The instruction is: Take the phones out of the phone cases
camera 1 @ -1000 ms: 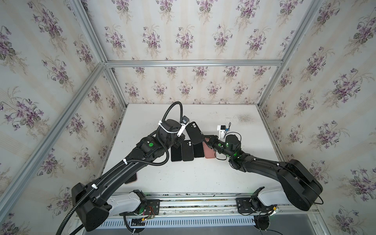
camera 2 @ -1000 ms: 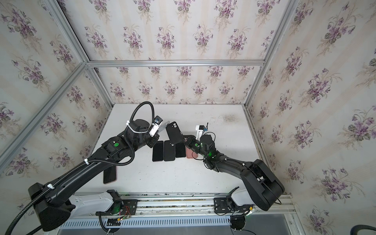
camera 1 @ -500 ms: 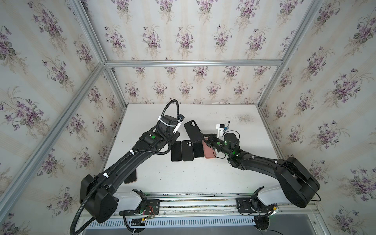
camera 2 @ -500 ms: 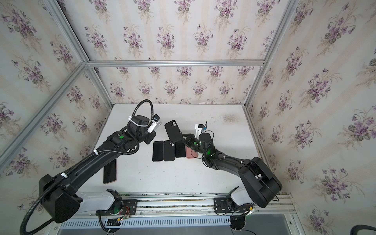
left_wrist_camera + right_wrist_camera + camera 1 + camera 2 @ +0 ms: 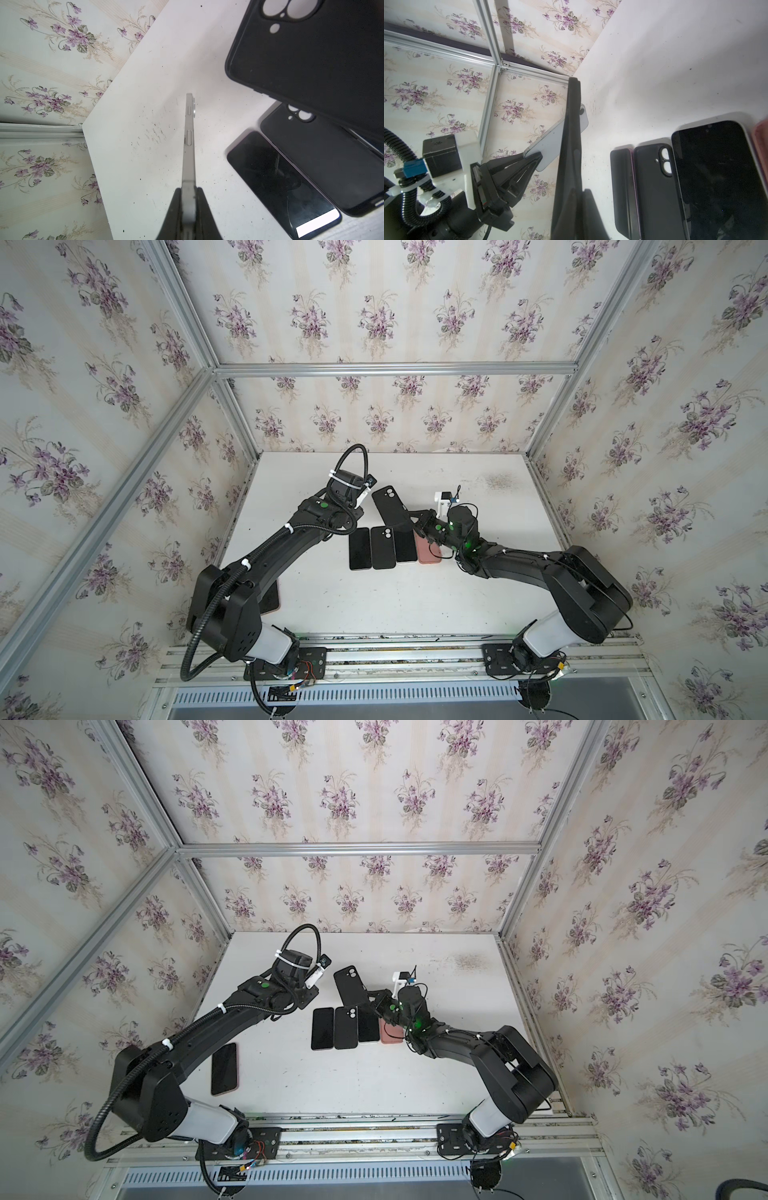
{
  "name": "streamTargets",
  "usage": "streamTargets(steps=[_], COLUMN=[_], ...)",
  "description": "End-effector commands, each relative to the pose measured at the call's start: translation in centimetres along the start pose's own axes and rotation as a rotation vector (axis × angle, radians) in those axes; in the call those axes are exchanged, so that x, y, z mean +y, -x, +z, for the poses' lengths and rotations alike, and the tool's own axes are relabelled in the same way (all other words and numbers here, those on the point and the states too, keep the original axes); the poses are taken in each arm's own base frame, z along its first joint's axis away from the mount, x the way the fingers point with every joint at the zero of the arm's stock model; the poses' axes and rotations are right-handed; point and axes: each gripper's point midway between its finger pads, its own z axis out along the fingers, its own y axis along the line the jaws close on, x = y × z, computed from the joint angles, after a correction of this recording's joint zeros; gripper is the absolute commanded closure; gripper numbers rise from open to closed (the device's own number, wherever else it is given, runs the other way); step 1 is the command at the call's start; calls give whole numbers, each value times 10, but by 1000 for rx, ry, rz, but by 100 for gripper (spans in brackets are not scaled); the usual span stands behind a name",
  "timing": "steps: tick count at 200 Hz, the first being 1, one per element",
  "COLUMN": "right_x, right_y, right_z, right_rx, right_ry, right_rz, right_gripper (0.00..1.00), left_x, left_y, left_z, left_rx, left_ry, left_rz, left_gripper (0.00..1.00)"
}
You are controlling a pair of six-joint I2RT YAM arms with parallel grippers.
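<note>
L claw (image 5: 188,190) pinches silver phone (image 5: 189,145) by one end, edge-on, clear of bench (image 5: 457,593). R claw (image 5: 576,193) pinches empty black phone case (image 5: 390,506), raised and tilted. Phone sits apart, just beside the case at its 9 o'clock. Row of phones and cases (image 5: 382,547) lies flat at the case's 6 o'clock. Spare phone (image 5: 224,1069) lies nr bench edge, 8 o'clock. Floral walls (image 5: 374,302), alu frame (image 5: 395,369). Bare bench at 12 and 6 o'clock of the row.
</note>
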Motion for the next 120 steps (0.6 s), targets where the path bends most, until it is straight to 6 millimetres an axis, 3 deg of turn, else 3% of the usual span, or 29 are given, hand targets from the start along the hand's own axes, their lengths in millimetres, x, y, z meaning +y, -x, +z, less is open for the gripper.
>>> streamTargets(steps=[1, 58, 89, 120], right_x=[14, -18, -41, -52], right_y=[7, 6, 1, -1], right_z=[10, 29, 28, 27], right_rx=[-11, 22, 28, 24], right_ry=[31, -154, -264, -301], right_rz=[19, 91, 143, 161], right_gripper=[100, 100, 100, 100], left_x=[13, 0, -5, -16], left_y=[12, 12, 8, 5], left_z=[8, 34, 45, 54], left_rx=[-32, -17, 2, 13], left_ry=[65, 40, 49, 43], left_rz=[10, 40, 75, 108], left_gripper=[100, 100, 100, 100])
